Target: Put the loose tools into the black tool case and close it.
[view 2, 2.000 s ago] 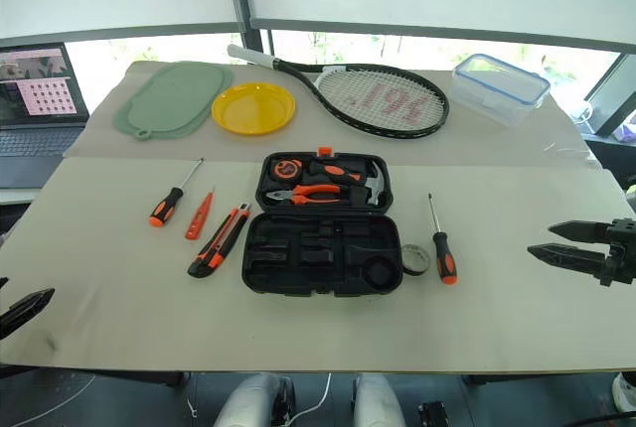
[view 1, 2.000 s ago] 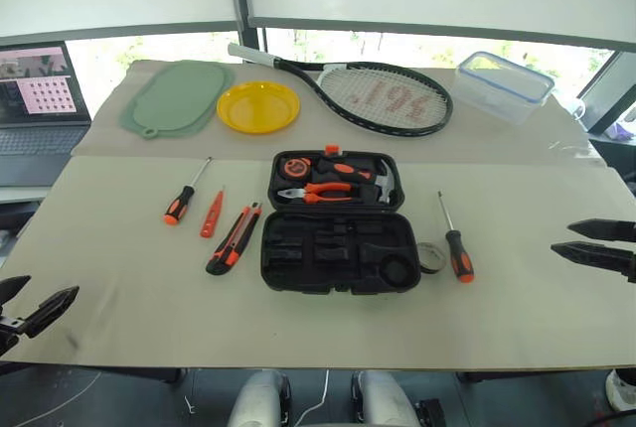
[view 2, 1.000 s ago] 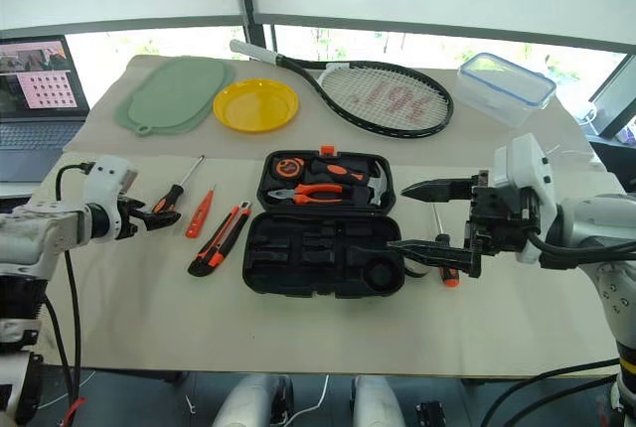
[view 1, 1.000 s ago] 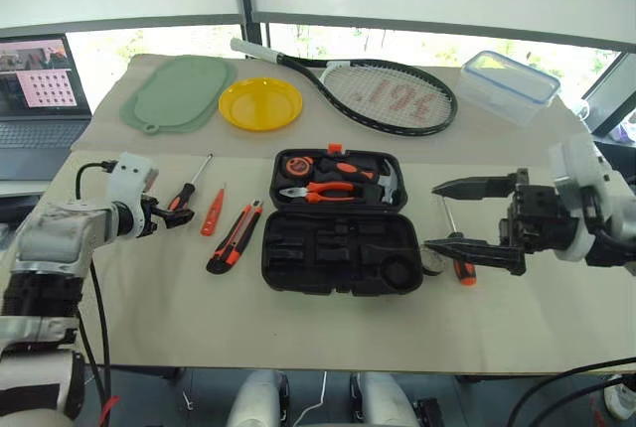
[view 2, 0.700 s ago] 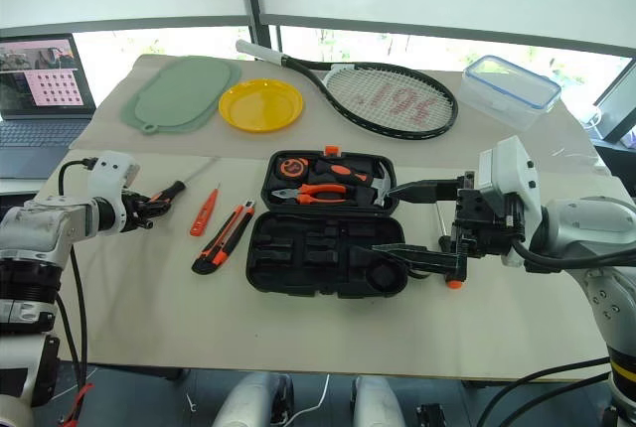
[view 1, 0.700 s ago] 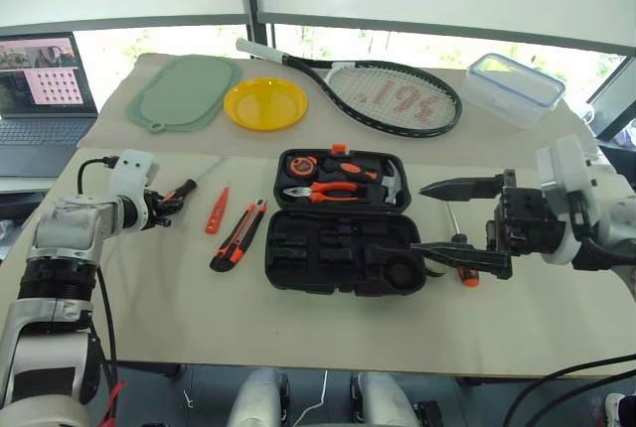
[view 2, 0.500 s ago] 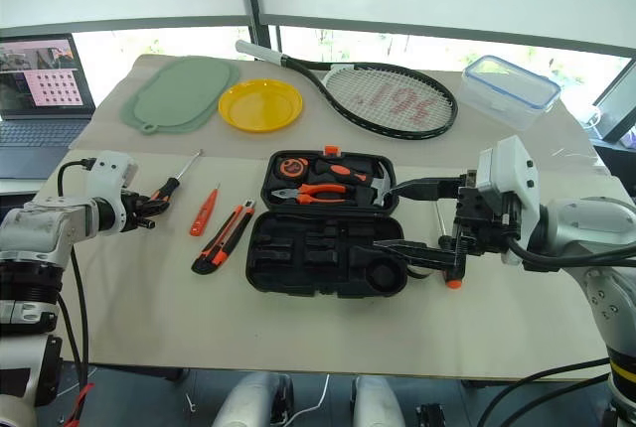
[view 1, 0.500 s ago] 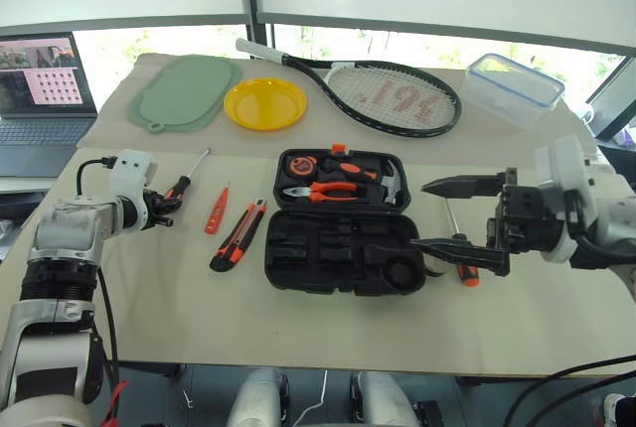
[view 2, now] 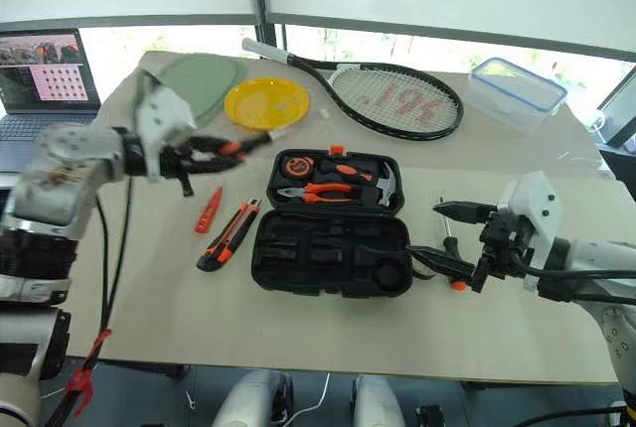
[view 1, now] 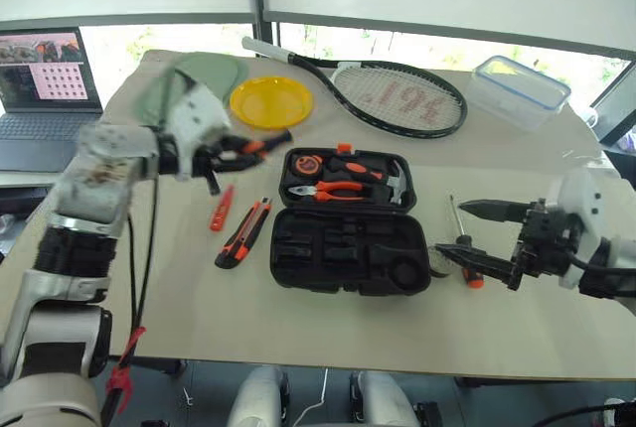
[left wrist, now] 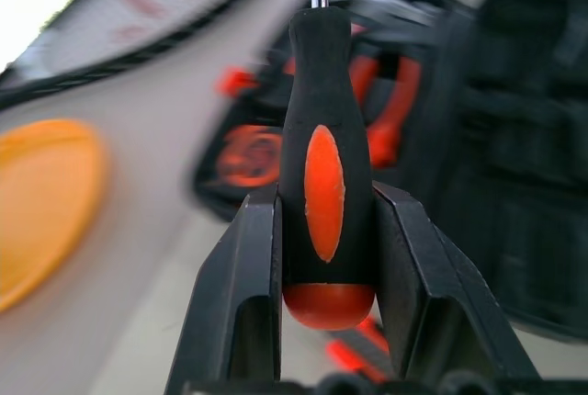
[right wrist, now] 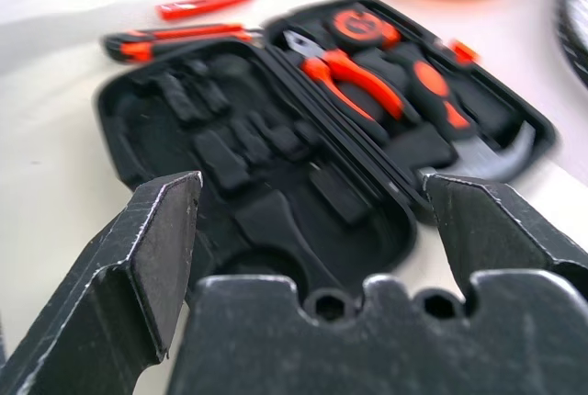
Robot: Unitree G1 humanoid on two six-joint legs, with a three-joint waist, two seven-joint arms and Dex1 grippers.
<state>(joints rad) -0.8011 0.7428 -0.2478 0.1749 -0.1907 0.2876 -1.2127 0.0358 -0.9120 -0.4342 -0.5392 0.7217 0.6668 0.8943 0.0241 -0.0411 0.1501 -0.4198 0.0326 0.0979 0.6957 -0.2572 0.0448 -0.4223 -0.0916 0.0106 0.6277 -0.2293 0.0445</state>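
Gripping screwdriver point(left wrist: 325, 156) handle between left jaws | right jaws open beside case point(view 1: 343, 248)

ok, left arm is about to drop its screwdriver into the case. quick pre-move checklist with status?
1. Left gripper shut on the screwdriver handle: ok.
2. Black tool case lying open, front recesses empty: ok.
3. Right gripper open, beside the case near the second screwdriver, not over the recesses: ok.
4. Which recess fits the screwdriver: cannot tell.
5. Tester screwdriver and utility knife still out on the table: not ok.
6. Tape roll against the case's right edge, partly hidden by the right gripper: cannot tell if clear.
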